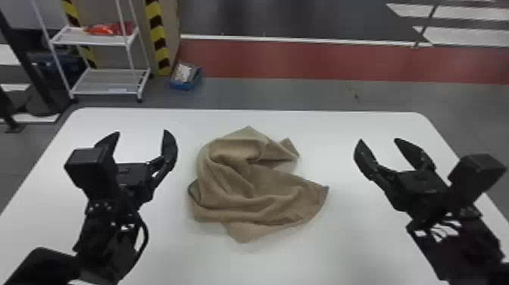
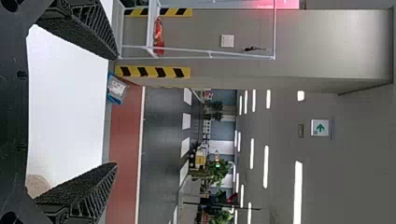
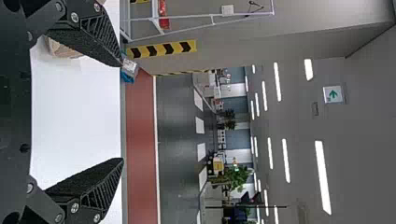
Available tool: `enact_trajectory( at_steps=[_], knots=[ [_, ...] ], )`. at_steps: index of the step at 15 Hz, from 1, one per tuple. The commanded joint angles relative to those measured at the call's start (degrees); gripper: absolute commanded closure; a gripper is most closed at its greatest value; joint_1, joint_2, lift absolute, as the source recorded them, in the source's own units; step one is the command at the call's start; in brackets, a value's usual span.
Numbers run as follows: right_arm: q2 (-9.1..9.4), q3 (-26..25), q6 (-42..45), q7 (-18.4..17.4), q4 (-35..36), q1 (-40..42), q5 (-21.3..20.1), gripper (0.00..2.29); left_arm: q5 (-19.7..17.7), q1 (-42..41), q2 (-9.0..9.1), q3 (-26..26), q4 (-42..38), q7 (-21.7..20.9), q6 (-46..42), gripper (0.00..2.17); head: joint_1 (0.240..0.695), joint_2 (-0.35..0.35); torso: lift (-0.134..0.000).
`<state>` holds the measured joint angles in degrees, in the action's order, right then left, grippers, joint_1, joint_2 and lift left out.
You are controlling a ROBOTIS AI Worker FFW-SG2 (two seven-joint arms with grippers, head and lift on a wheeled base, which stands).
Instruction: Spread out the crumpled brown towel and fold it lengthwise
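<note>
Towel point(image 1: 261, 212) lies in a loose brown heap near the middle of your desk point(image 1: 181, 261), its folds rolled over one another and several corners poking out, one on the far side, one to the right and one on the near side. Judging by that, you have essentially the whole job ahead: the cloth is not yet flat, and I see no lengthwise fold. You will probably want two corners first, then a pull to open the cloth before folding. Left of the heap, your left hand point(image 1: 142, 132) is released and empty, apart from the cloth; on the other side, your right hand point(image 1: 378, 140) is likewise released and empty. Beyond the desk stands a white shelf rack point(image 1: 94, 42).
</note>
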<state>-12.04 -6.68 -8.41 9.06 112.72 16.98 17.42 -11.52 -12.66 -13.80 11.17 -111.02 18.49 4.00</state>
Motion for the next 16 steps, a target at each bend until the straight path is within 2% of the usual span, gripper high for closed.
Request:
enact_trajectory(
  at_steps=[1, 6, 8, 12, 16],
  knots=[
    [0.00, -0.1, 0.0, 0.3, -0.2, 0.1, -0.7, 0.18, 0.1, 0.0, 0.09, 0.1, 0.0, 0.0, 0.0, 0.08, 0.695, -0.064, -0.123],
    [0.00, 0.0, -0.7, 0.9, 0.0, 0.3, -0.7, 0.18, 0.3, 0.0, 0.00, 0.1, 0.0, 0.0, 0.0, 0.08, 0.695, -0.067, -0.123],
    [0.00, 2.0, -1.8, 2.1, 1.0, 2.0, -1.1, 0.19, 0.3, 0.1, 0.09, 0.1, 0.7, 0.0, 0.0, 0.08, 0.695, -0.064, -0.123],
    [0.09, 10.2, -3.2, 2.1, 3.0, 5.1, -8.7, 0.20, 0.3, 0.4, 0.18, 0.1, 1.2, -0.1, 0.0, 0.08, 0.695, -0.008, -0.123],
    [0.00, 17.3, -2.8, 1.8, 2.2, 6.8, -14.5, 0.22, 0.2, 0.4, 0.09, 0.1, 2.1, -0.1, -0.3, 0.08, 0.695, 0.077, -0.123]
  ],
)
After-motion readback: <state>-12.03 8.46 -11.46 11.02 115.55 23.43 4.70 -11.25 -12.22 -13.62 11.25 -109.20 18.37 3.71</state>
